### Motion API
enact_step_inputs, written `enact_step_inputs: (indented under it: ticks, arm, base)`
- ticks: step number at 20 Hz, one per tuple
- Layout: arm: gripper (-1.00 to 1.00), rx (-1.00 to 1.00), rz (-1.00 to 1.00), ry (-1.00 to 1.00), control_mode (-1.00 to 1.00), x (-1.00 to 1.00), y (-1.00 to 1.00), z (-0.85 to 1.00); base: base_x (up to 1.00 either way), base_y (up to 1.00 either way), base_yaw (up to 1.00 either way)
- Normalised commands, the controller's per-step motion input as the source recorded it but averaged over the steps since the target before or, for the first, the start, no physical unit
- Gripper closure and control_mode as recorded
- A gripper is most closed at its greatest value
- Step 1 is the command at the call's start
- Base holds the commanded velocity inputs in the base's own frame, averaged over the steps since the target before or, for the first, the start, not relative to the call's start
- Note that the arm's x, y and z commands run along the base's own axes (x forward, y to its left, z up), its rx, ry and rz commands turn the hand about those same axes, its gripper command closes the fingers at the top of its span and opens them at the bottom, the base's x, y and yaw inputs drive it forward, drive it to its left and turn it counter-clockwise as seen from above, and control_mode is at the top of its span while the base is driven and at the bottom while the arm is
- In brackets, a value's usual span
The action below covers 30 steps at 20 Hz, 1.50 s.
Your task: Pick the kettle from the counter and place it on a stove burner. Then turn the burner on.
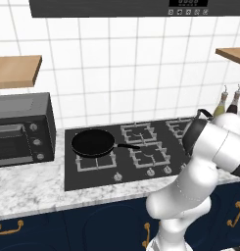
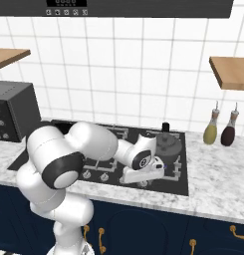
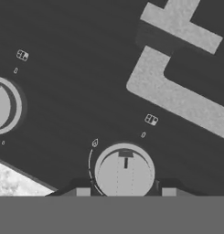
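- My tool (image 3: 125, 192) hangs low over the front edge of the black cooktop (image 3: 77, 68), its two tips part-way apart on either side of a round silver knob (image 3: 125, 171).
- In the hand view the knob sits between the tips; I cannot tell whether they touch it. A dark pointer mark on the knob points away from me.
- A second knob (image 3: 3, 106) sits further along the same edge, and a grey grate bar (image 3: 177, 96) crosses the glass beyond.
- In the right base view my tool (image 2: 143, 174) is at the front right of the cooktop, by the knobs.
- The kettle (image 2: 168, 144) is a squat grey pot with a dark top. It stands upright on the front right burner (image 2: 177, 160), just behind my tool.
- A black pan (image 1: 93, 142) rests on the left burners.
- Two bottles (image 2: 220, 128) stand on the marble worktop (image 2: 213, 184), right of the cooktop.
- A dark oven (image 1: 21, 130) stands on the worktop at the left.
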Motion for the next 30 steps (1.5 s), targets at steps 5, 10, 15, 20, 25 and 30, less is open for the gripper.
enact_step_inputs:
  ticks: [5,10,15,20,25,30]
  arm:
    - [1.00,0.00,0.19,-0.01,-1.00,-0.13,0.00,-0.03]
    - [1.00,0.00,0.18,-0.02,-1.00,-0.12,0.00,-0.02]
    - [1.00,0.00,0.18,0.00,-1.00,-0.08,0.00,-0.04]
    - [1.00,0.00,0.17,0.00,-1.00,-0.08,0.00,-0.02]
    - [1.00,0.00,0.18,0.00,-1.00,-0.12,0.00,-0.01]
    - [1.00,0.00,0.18,0.00,-1.00,-0.11,0.00,0.00]
  base:
    - [0.00,0.00,0.00]
    - [0.00,0.00,0.00]
    - [0.00,0.00,0.00]
    - [0.00,0.00,0.00]
    - [0.00,0.00,0.00]
    - [0.00,0.00,0.00]
